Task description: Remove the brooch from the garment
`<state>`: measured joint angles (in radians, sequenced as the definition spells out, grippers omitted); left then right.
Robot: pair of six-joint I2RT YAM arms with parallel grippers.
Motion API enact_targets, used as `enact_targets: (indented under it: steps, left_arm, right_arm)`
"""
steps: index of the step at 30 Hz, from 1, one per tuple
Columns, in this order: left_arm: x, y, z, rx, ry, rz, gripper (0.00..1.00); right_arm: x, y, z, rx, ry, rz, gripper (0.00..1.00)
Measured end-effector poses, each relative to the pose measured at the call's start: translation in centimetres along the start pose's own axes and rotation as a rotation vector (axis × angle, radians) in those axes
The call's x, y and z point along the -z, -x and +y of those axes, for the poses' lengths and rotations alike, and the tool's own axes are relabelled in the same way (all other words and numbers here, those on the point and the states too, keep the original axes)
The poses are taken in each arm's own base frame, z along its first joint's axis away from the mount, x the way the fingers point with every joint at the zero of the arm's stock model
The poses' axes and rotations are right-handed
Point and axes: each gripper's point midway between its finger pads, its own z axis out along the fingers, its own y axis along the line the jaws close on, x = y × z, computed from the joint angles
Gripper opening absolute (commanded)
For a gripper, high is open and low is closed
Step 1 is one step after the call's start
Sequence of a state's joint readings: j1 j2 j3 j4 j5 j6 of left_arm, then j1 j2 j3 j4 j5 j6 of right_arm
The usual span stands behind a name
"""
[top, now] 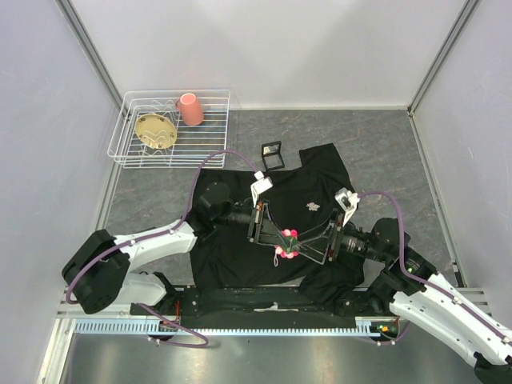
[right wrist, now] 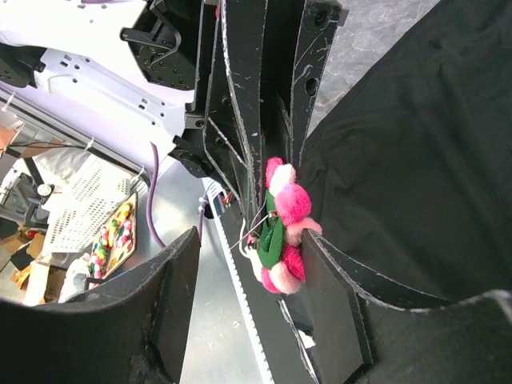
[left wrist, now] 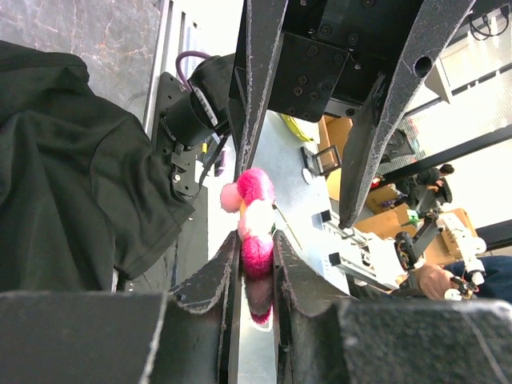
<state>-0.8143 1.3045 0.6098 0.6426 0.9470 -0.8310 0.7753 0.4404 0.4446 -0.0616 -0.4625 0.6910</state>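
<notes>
The brooch point(top: 287, 243) is a cluster of pink and white pom-poms with a green backing and a bare wire pin. My left gripper point(top: 282, 238) is shut on it; the left wrist view shows the brooch point(left wrist: 254, 212) pinched between my fingertips point(left wrist: 220, 276). The right wrist view shows the brooch point(right wrist: 284, 228) hanging clear of the cloth. My right gripper point(top: 298, 246) is open, its fingers point(right wrist: 336, 296) either side of the brooch without pinching it. The black garment point(top: 320, 180) lies spread on the table under both grippers, and also shows in both wrist views point(left wrist: 64, 176) point(right wrist: 424, 160).
A white wire rack point(top: 128, 156) at the back left holds a pink cup point(top: 190, 109) and a tan dish point(top: 155, 130). A small black square frame point(top: 272, 154) lies beside the garment's far edge. A small pale mark point(top: 310, 208) shows on the garment.
</notes>
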Motion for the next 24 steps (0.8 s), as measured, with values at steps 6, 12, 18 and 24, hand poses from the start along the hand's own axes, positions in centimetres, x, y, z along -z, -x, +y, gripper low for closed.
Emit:
enact_targets:
  steps: [6,12,18,24]
  left_arm:
    - [0.0,-0.4,0.4,0.043,-0.002,0.021,0.02]
    - [0.1,-0.9,0.9,0.077,0.019,0.034,0.02]
    - [0.1,-1.0,1.2,0.102,0.039,0.042,0.02]
    - [0.0,-0.8,1.1,0.1,0.038,0.041,0.02]
  right_arm:
    - [-0.4,-0.6,-0.8,-0.013,-0.021,0.028,0.53]
    - [-1.0,-1.3,-1.8,-0.033,-0.05,0.061,0.51]
    - [-1.3,-1.7,-2.3,-0.039,-0.065,0.08,0.45]
    - [-1.4,-1.5,-2.3,-0.018,-0.058,0.076,0.43]
